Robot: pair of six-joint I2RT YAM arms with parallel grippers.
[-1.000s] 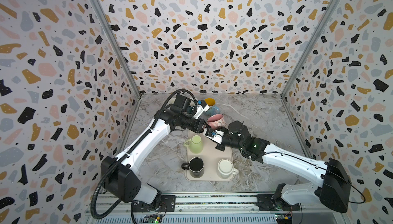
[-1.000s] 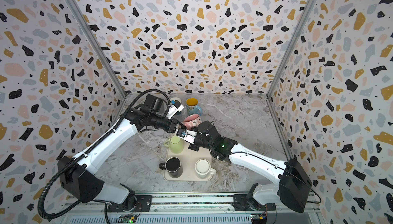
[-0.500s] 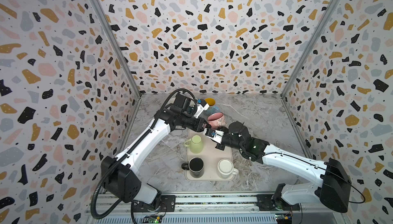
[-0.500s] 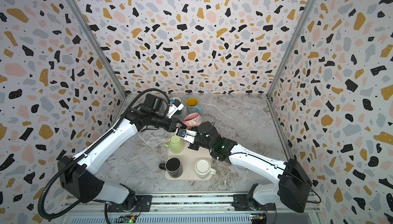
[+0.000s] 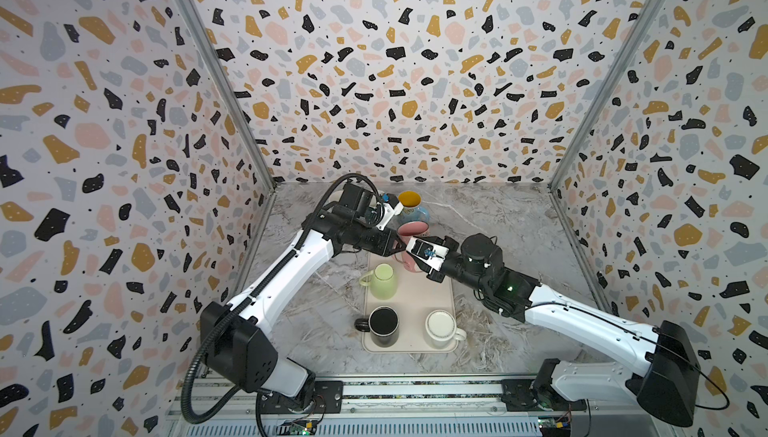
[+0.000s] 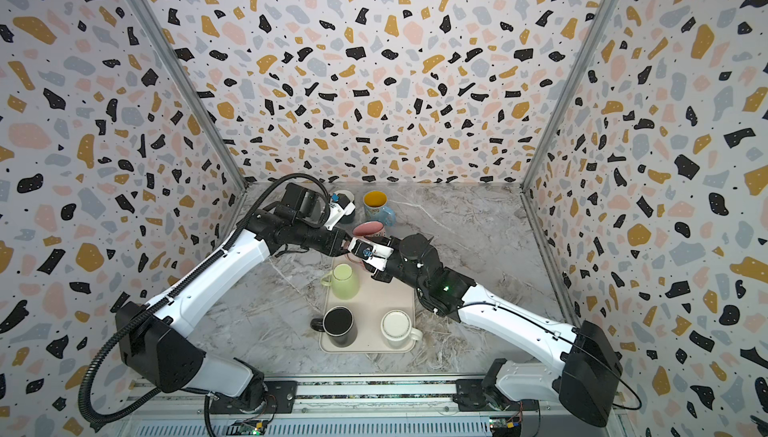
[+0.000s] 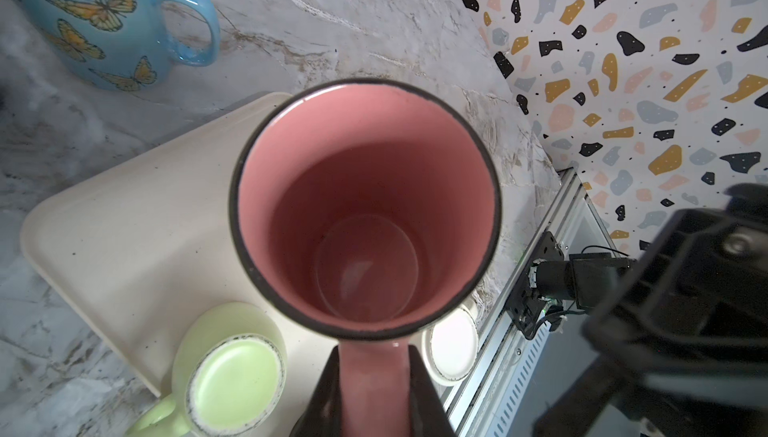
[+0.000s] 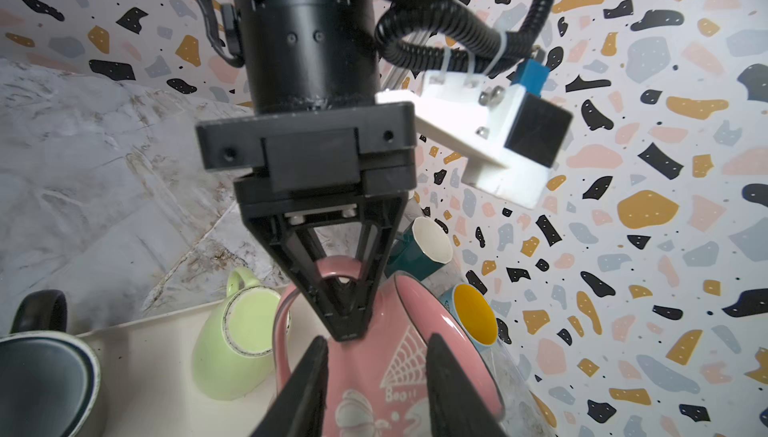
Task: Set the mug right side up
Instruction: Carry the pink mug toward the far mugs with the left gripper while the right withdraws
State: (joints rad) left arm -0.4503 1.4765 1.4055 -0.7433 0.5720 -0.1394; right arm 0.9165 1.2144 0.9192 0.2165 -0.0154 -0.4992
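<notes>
The left gripper (image 7: 372,356) is pressed together on the handle (image 7: 374,397) of the pink mug (image 7: 365,206), one finger on each flank of the loop, and the mug is carried by that pinch alone. Just beyond its fingertips the mug's mouth is turned upward and tipped a little, so that the bare inside and bottom are seen. The right gripper (image 8: 376,337) is met nose to nose, its jaws part open outside the mug's wall beside the handle; no firm contact can be made out. In both top views the mug (image 5: 411,231) is held between the two grippers over the far end of the cream tray (image 5: 415,343); whether its base touches cannot be told. Beneath the grippers, a green mug (image 5: 383,281) is stood bottom up on the tray, with a black mug (image 5: 383,325) and a white mug (image 5: 441,327) farther toward the arm bases. Beyond the left gripper, a blue butterfly mug (image 7: 99,28) and a teal cup (image 8: 419,248) are stood on the tabletop (image 5: 498,214). The mug is judged rigid, glazed and slick, fairly heavy, and liable to chip if dropped. Held by the loop alone it may swing, so it is best taken close to the handle's root and lowered gently.
</notes>
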